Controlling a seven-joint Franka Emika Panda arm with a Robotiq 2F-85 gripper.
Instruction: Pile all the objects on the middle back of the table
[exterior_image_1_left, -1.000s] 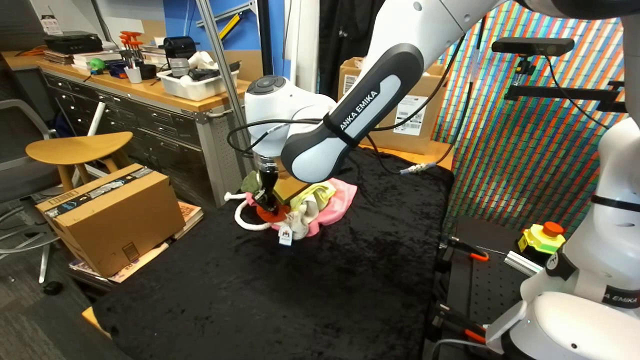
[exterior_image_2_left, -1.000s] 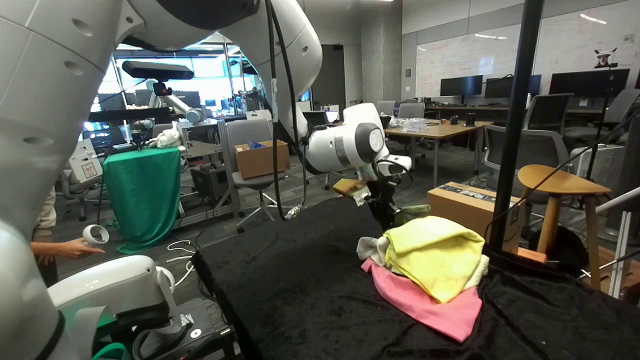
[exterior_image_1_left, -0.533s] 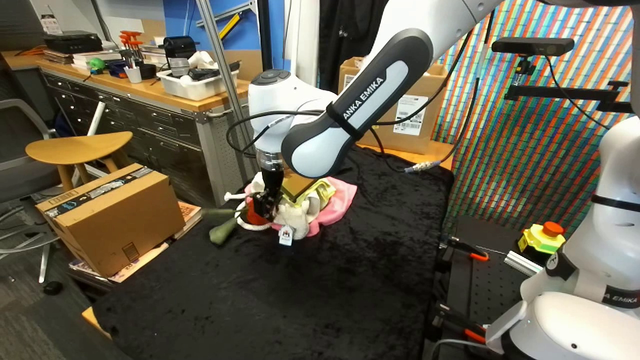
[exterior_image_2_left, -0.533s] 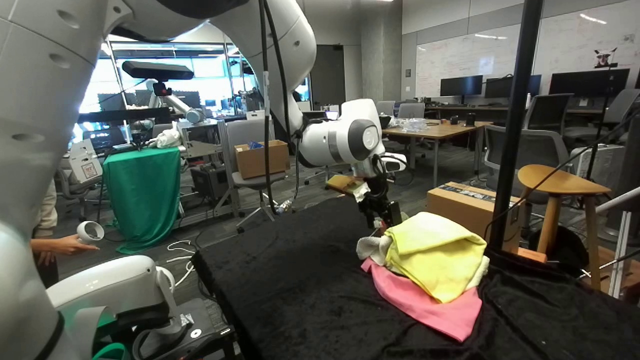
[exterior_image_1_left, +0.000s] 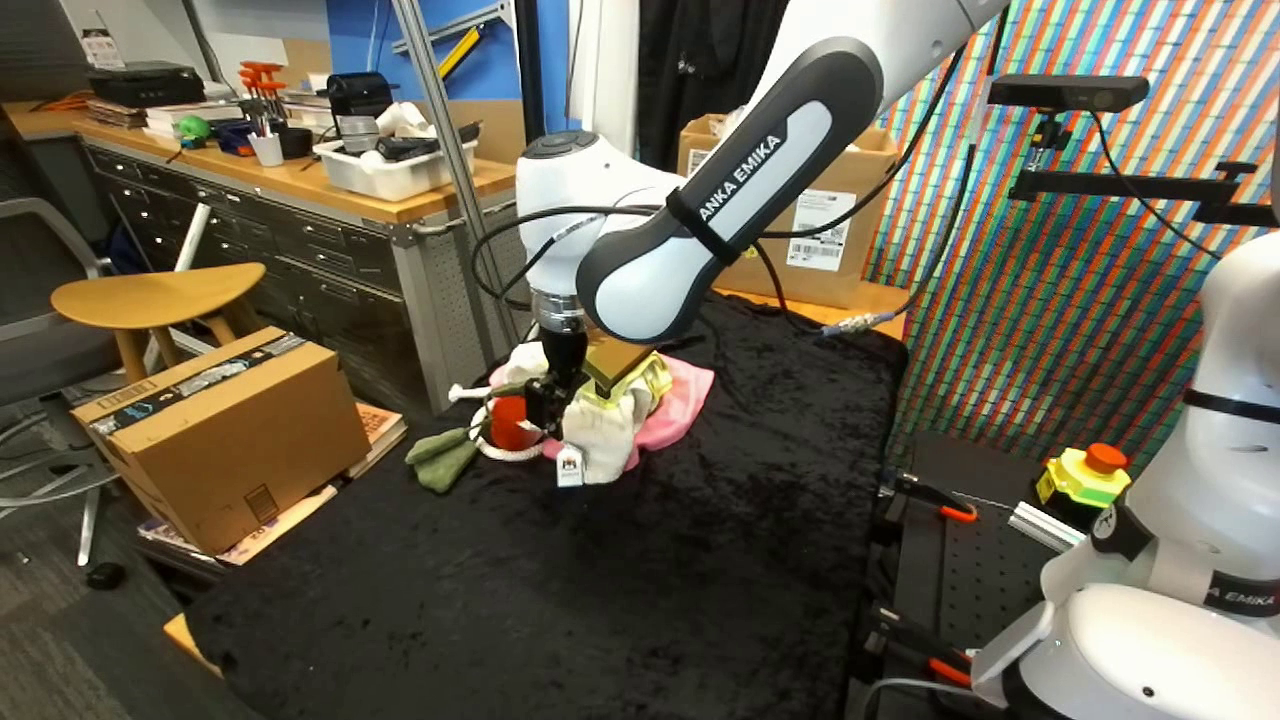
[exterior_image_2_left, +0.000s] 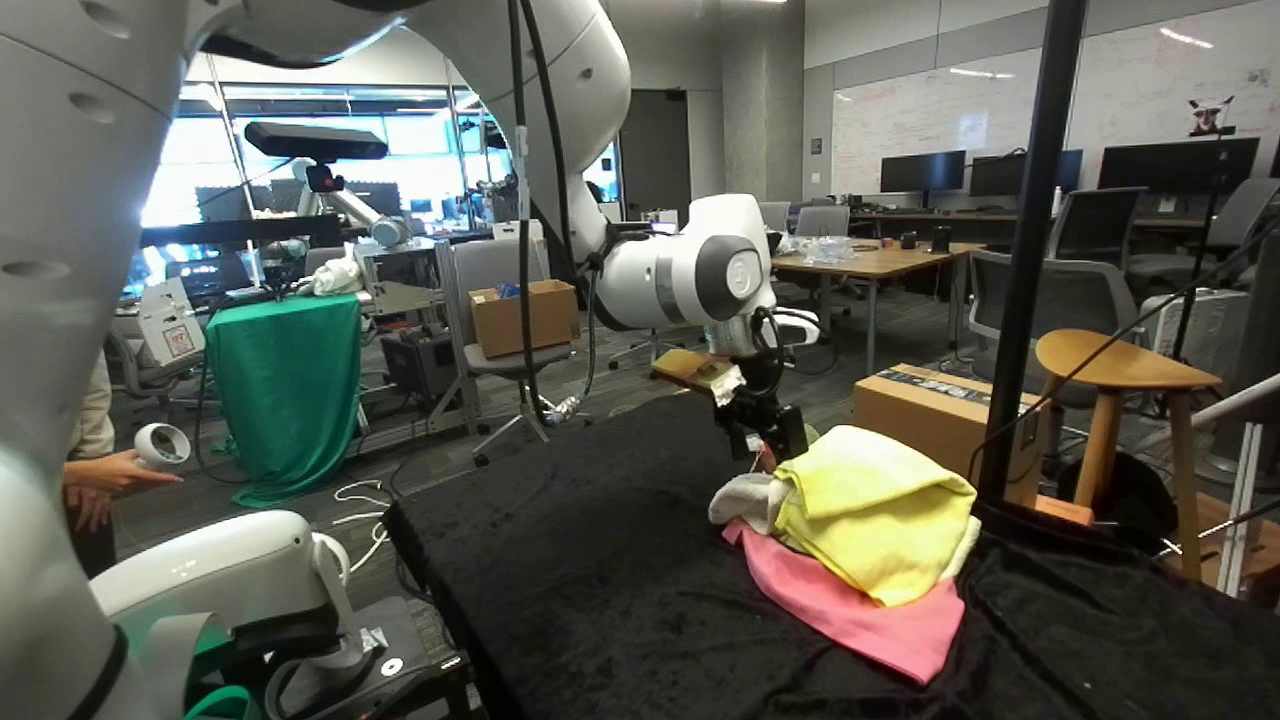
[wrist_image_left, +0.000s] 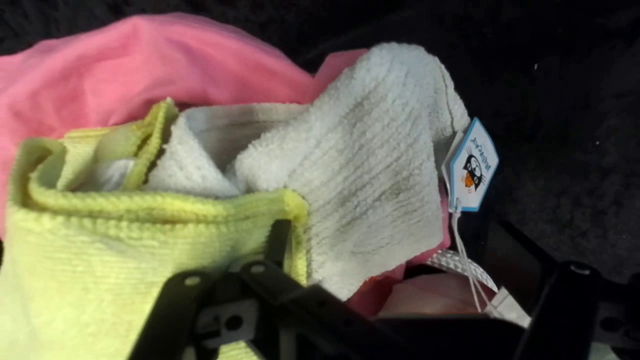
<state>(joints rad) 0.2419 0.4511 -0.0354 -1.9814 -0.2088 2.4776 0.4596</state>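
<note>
Below the gripper (wrist_image_left: 392, 235), its fingers spread wide, a white cloth (wrist_image_left: 370, 165) shows between the tips; the yellow cloth (wrist_image_left: 100, 260) lies next to one finger, pink cloth (wrist_image_left: 165, 65) farther out, red plush toy (exterior_image_1_left: 512, 426) close by.

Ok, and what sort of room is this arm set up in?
Most likely a robotics lab: there's a cluttered workbench, a red-topped yellow stop button, and a whiteboard behind monitors.
</note>
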